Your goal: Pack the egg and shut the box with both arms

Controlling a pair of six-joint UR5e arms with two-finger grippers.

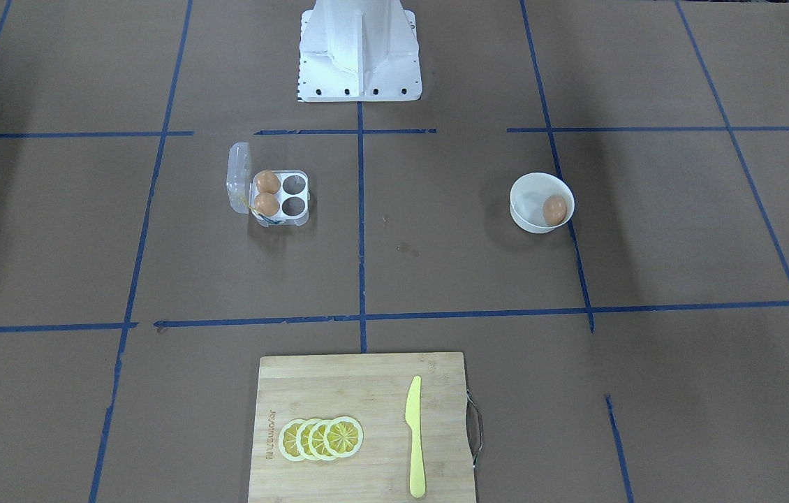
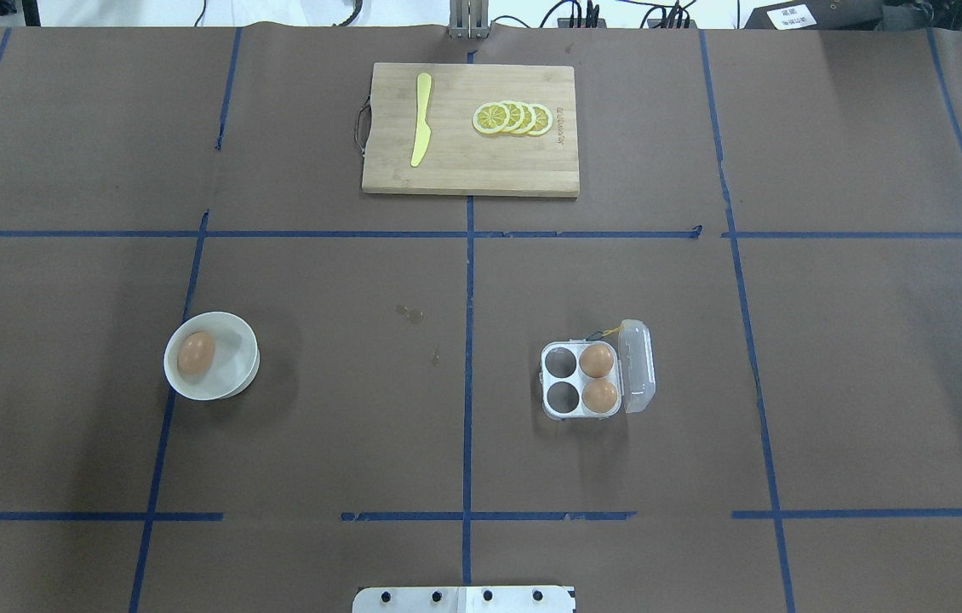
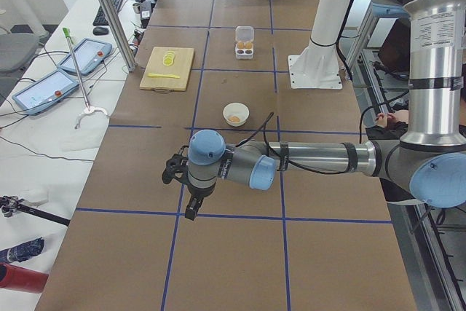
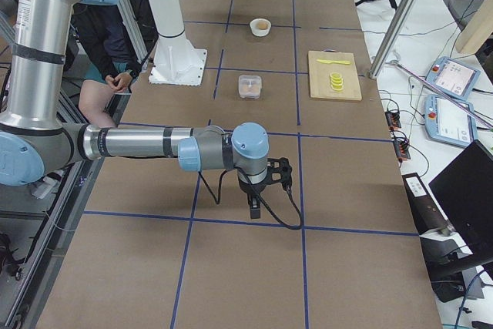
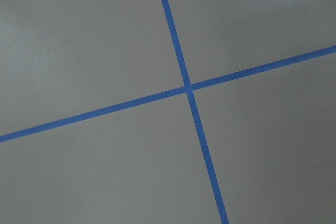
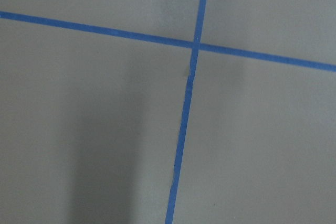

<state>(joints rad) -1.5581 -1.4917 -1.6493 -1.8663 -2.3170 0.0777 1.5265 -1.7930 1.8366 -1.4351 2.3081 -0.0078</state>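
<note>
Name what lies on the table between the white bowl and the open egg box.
Between bowl and box: only bare brown paper crossed by one blue tape line, seen in the overhead view.

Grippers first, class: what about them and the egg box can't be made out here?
Left gripper: seen only in the exterior left view, small; open or shut unclear.
Right gripper: seen only in the exterior right view; same.
Box: too small in the exterior right view to make out its cells.
</note>
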